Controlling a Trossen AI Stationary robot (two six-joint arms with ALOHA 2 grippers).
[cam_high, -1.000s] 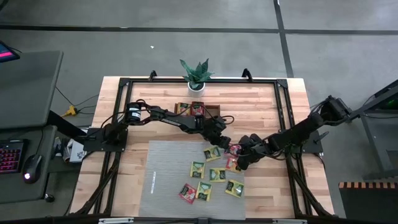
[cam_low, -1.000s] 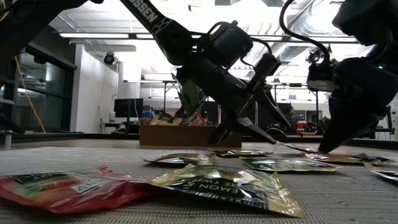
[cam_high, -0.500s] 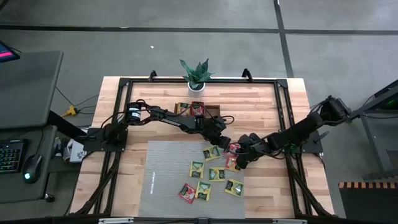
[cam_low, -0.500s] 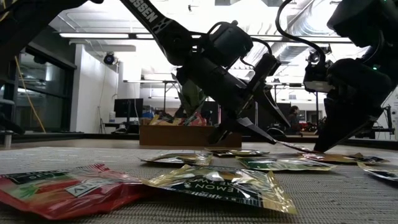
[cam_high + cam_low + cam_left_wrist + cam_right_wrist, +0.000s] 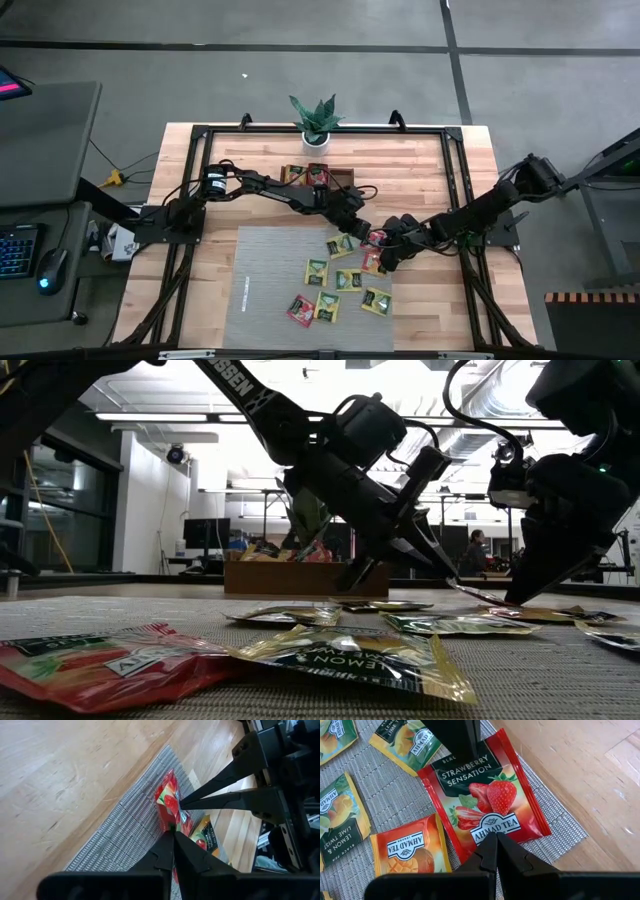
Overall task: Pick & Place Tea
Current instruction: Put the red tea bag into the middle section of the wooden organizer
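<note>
Handling the red, flat, square strawberry tea sachet [image 5: 485,805] calls for an edge pinch: it is judged very light, thin, limp and glossy, so it will likely flex and may slide between the pads. It lies at the grey ribbed mat's [image 5: 270,270] far right corner, beside the bare wood, with an orange mango sachet [image 5: 410,851] and yellow-green lemon-lime sachets [image 5: 340,815] just beside it.

Gripper state:
- Left gripper [image 5: 173,834]: fingers pressed together on one edge of the strawberry sachet, which stands tilted up off the mat in the left wrist view.
- Right gripper [image 5: 496,840]: fingers pressed together, tips at the opposite edge of the same sachet; whether they pinch it or only rest on it cannot be told.

Recommended hold: the sealed border, not the centre, where the bag inside could be crushed.

Surface: the ribbed mat gives some friction and lets a fingertip get under an edge; it lies on a light wooden slatted table [image 5: 200,300]. About eight further sachets [image 5: 340,285] lie scattered on the mat. The brown wooden compartment tray [image 5: 318,177], holding some sachets, stands beyond the mat near a small potted green plant [image 5: 316,120].

Room: grey floor; a desk with keyboard and mouse [image 5: 30,262] at the left; an office space shows behind in the low view.
</note>
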